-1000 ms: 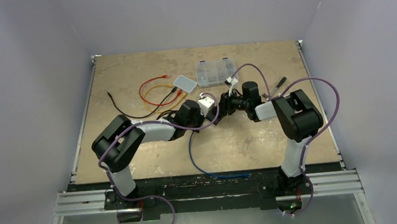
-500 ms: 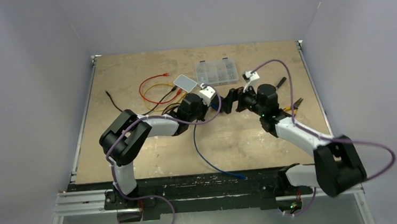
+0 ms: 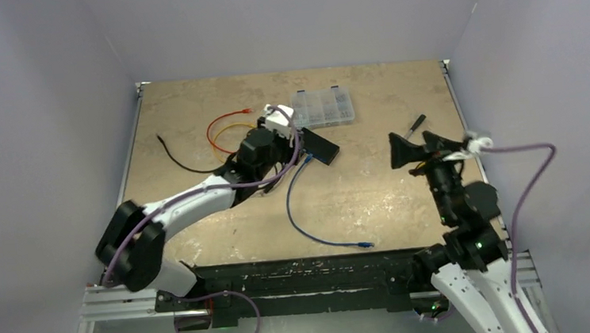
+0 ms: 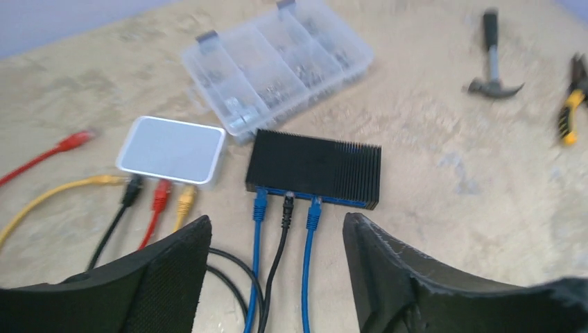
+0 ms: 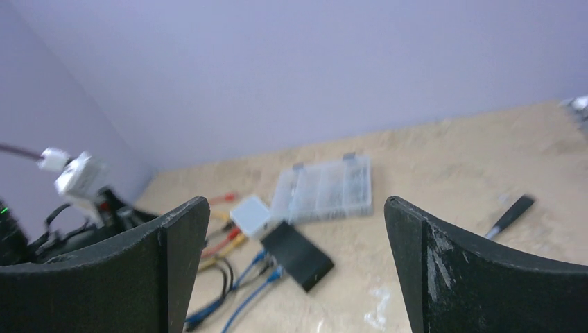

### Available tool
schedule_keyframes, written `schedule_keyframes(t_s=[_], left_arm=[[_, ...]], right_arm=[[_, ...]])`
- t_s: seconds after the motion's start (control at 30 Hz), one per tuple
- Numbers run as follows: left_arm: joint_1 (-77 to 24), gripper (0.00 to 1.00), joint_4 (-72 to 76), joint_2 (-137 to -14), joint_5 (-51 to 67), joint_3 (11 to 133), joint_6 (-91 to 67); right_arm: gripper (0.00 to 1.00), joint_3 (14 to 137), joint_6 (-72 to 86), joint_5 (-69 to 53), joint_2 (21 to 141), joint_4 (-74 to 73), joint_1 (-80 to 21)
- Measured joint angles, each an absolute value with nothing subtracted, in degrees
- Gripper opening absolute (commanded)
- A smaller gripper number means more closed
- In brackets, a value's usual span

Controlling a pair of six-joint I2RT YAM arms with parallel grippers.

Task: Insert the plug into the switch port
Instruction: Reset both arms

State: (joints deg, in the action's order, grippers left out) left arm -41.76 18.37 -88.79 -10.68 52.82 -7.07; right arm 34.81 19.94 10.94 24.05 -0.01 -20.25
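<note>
Left gripper (image 4: 277, 229): jaws apart, empty, just short of black finned switch box (image 4: 315, 166). Right gripper (image 5: 297, 208): wide apart, empty, well off.

Blue plastic plug (image 4: 314, 206): in box's near face, rightmost of three.
- Tip points into port, away from wrist cam.
- Long axis runs along blue cable (image 4: 305, 277).

Cable lies below left fingers, so pulling back shouldn't snag it, yank plug or drag box. Latch click: can't tell.

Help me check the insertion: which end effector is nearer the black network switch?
Left. The left end effector hovers just before the network switch ports; the right end effector is far off to its right.
</note>
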Motion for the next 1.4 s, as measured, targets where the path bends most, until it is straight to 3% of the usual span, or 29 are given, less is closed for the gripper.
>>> schedule_keyframes(t_s=[0.07,0.2,0.4,0.67,0.87,1.4], left_arm=[[-41.8,0.88,14.7,-81.5,-12.8,51.9,-8.5],[-41.8,0.94,6.8,-65.6,-18.2,50.1,-11.4],[-41.8,0.97,-6.4,-46.4,-25.0,51.0,-18.2],[-41.8,0.99,-22.3,-33.1,-30.6,55.0,-16.2],[-41.8,0.99,-24.7,-23.2,-38.7,51.7,-11.7],[-37.0,0.99,-24.8,-22.5,-39.2,43.6,-7.8]], right_arm=[[0.99,35.3,19.4,13.5,18.5,-1.0,-20.3],[0.99,39.0,17.1,19.1,12.1,-3.2,-20.3],[0.99,41.3,13.1,25.2,11.1,-6.7,-20.3],[0.99,40.6,10.8,30.0,8.4,-9.3,-20.3],[0.99,34.6,10.9,32.9,0.7,-7.8,-20.3],[0.99,31.5,10.4,33.6,1.1,-5.5,-20.3]])
